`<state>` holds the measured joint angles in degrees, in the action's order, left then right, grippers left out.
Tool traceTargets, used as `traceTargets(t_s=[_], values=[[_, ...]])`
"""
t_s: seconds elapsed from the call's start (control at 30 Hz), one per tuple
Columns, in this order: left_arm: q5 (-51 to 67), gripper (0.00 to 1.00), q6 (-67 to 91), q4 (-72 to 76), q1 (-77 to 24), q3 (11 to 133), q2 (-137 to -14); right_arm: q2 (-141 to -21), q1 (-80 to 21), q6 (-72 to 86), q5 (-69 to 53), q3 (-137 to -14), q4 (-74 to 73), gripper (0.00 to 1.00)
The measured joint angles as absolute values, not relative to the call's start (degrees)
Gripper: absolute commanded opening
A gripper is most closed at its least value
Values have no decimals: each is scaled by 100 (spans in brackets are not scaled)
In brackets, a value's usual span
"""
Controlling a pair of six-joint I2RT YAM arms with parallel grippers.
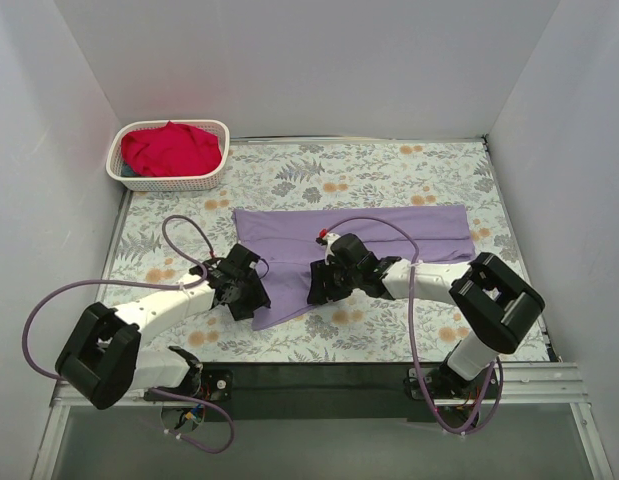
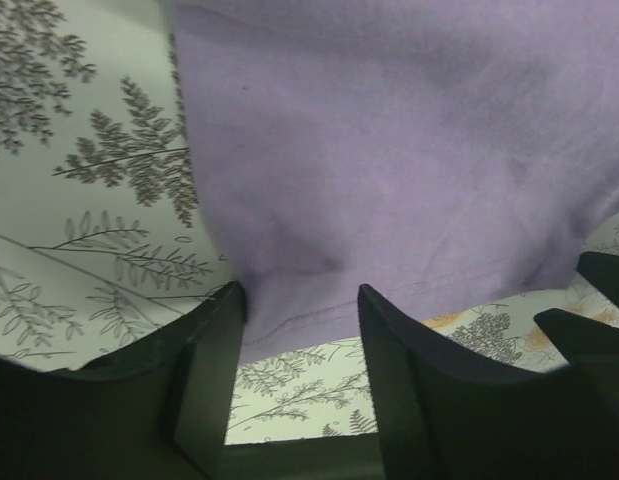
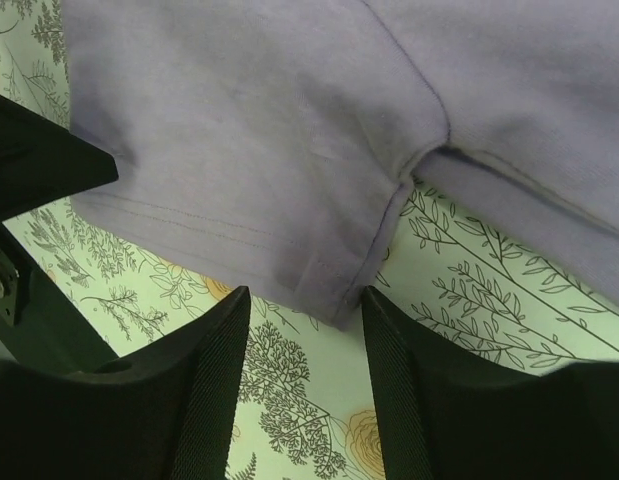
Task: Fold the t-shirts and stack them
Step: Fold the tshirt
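Lavender shirt (image 1: pixel 389 228) lies flat mid-counter (image 1: pixel 409 165). Left claw (image 2: pixel 301 295) half-open, straddling the shirt's near hem. Right claw (image 3: pixel 306 298) half-open around a sleeve corner. Neither is clamped on cloth. Red shirt (image 1: pixel 169 148) bunched in basket (image 1: pixel 169 184), far left corner.

Boxed in on three sides by plain white walls: back wall (image 1: pixel 309 60), left wall (image 1: pixel 39 150), right wall (image 1: pixel 579 120), all bare and matte. Between them, a counter (image 1: pixel 389 165) covered in a pale print of grey fern sprigs, leaves and small orange blossoms. Tucked into the far left corner, a white lattice basket (image 1: pixel 167 183). Along the near edge, a black strip (image 1: pixel 319 385), then a silver metal rail (image 1: pixel 319 407), then a grey surface (image 1: pixel 319 450) below. Lit softly and evenly, with faint shadows only. Close up in both wrist views, that fern print again, crisp on a pale greenish white.
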<state>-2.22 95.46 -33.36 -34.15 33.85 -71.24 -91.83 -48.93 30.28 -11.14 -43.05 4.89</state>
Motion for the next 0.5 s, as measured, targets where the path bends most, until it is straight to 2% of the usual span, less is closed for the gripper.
traceTargets(t_s=[0.07,0.1,0.17,0.2,0.27,0.33,0.5], values=[[-211,35,9590,-3271,-3500,3452,-7275,-9247,-4921,3039,-1157,-4348,517,43],[-209,27,9612,-3245,-3542,3485,-7347,-9271,-4925,3050,-1170,-4353,526,41],[-211,19,9660,-3201,-3607,3522,-7461,-9299,-4925,3065,-1179,-4355,543,33],[-217,15,9671,-3190,-3629,3535,-7500,-9317,-4925,3085,-1181,-4355,541,25],[-233,10,9690,-3183,-3656,3542,-7524,-9351,-4928,3096,-1186,-4355,513,16],[-276,0,9712,-3210,-3662,3544,-7522,-9378,-4925,3100,-1186,-4355,475,2],[-648,0,9603,-3618,-3688,3988,-7601,-9382,-4932,3063,-1120,-4552,242,1]])
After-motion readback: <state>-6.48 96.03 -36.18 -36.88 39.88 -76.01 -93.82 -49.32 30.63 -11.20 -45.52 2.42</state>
